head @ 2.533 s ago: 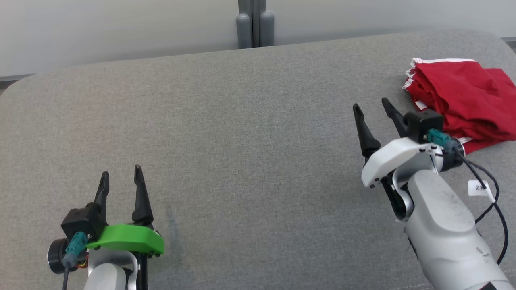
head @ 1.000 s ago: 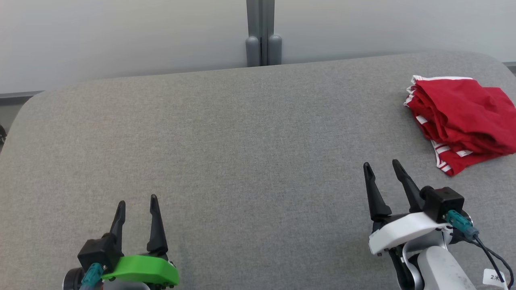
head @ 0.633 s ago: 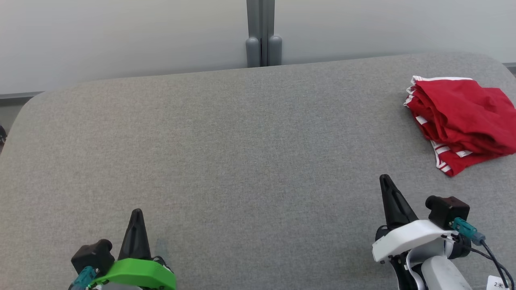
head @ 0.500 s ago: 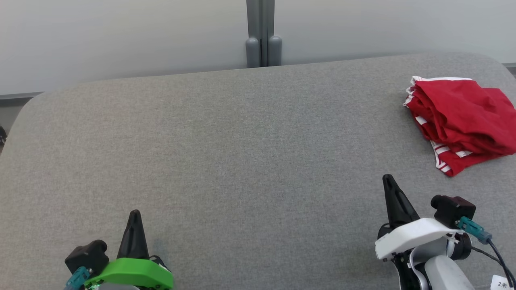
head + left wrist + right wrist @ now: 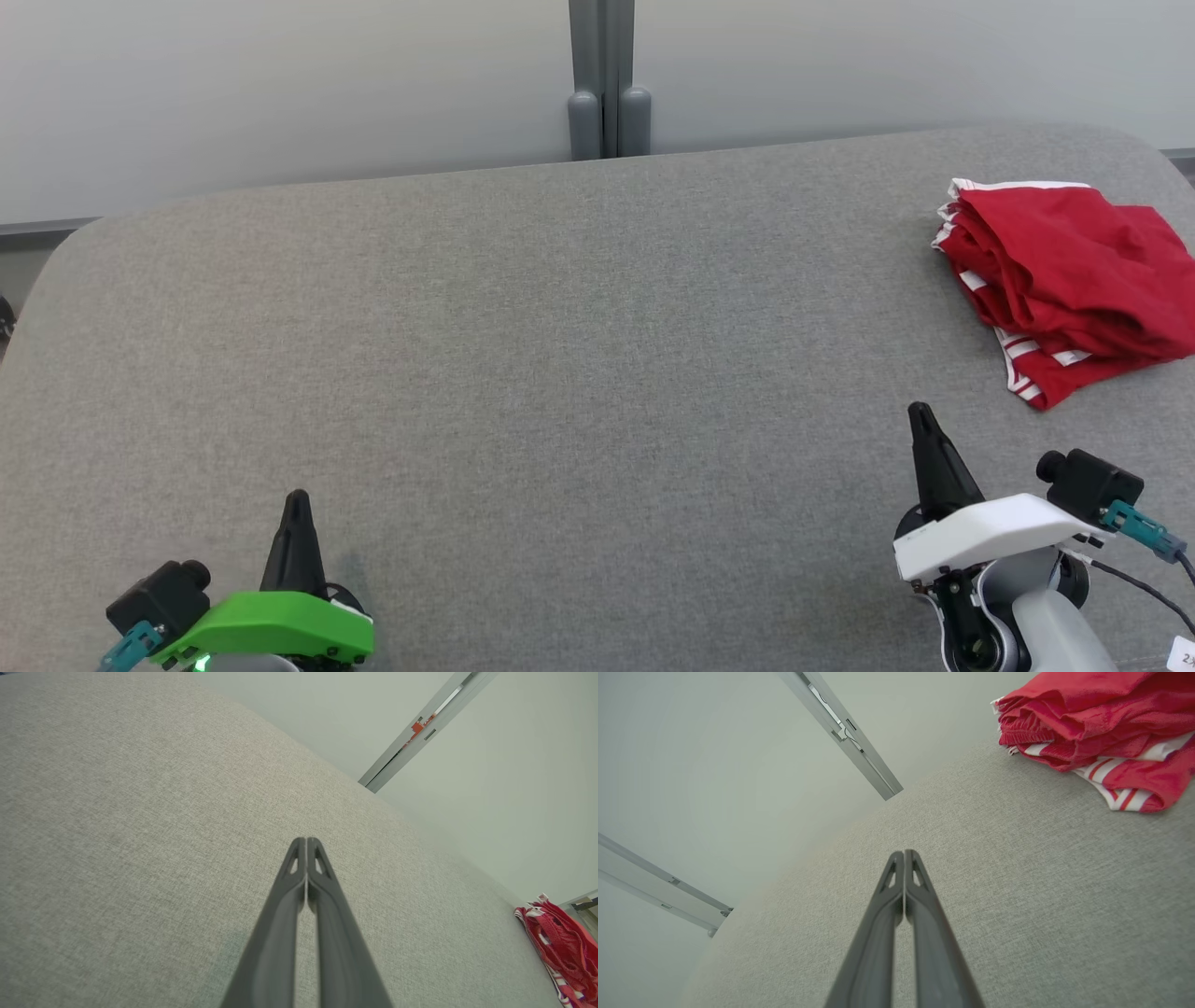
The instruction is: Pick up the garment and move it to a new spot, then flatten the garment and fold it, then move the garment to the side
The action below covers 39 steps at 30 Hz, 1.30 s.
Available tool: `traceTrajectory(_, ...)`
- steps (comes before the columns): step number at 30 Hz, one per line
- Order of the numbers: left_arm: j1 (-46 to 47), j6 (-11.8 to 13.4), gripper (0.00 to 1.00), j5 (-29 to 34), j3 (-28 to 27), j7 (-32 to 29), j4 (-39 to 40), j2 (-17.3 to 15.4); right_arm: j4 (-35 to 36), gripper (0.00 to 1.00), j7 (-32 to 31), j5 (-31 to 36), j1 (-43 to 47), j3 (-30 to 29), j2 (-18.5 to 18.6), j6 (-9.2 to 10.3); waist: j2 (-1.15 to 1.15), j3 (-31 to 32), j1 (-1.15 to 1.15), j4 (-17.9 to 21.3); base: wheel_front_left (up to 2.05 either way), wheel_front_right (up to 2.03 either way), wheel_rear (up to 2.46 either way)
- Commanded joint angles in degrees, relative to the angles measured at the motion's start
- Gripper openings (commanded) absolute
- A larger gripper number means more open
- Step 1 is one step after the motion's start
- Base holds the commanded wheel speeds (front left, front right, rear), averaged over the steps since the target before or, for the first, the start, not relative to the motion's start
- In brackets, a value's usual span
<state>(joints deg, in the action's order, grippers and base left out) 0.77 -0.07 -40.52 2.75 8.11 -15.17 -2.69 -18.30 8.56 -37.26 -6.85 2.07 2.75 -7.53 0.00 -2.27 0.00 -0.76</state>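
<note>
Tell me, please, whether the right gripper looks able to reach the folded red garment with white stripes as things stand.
Probably yes. The right gripper, shut and empty, is apart from the red garment, which lies ahead to its right on the grey fabric surface with nothing between. It must open first.

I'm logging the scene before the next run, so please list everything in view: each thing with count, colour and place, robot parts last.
garment: one, red with white stripes, folded in a bunched pile at the far right of the surface, apart from both grippers.
padded surface: one, grey woven fabric, spanning the head view.
wall: one, pale grey-white, behind the surface.
post: one, grey, upright against the wall, behind the middle of the far edge.
left gripper: one, dark fingers on a green mount, lower left, jaws shut on nothing.
right gripper: one, dark fingers on a white mount, lower right, short of the garment, jaws shut on nothing.
</note>
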Motion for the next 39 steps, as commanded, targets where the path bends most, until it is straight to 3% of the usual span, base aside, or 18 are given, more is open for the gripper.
traceTrajectory(1,1.9,-0.5,0.00,-2.2,-0.6,-0.4,0.9,-0.2,1.2,0.00,-0.6,-2.3,-0.5,-0.5,0.4,0.02,0.00,0.0,0.00,0.0,0.00,0.00,0.00)
traceTrajectory(39,3.9,-4.0,0.00,-26.6,-5.0,-7.5,1.1,-0.2,2.9,0.00,-7.5,-28.5,0.1,-4.3,0.5,0.03,0.00,0.8,0.00,0.3,0.00,0.00,0.00)
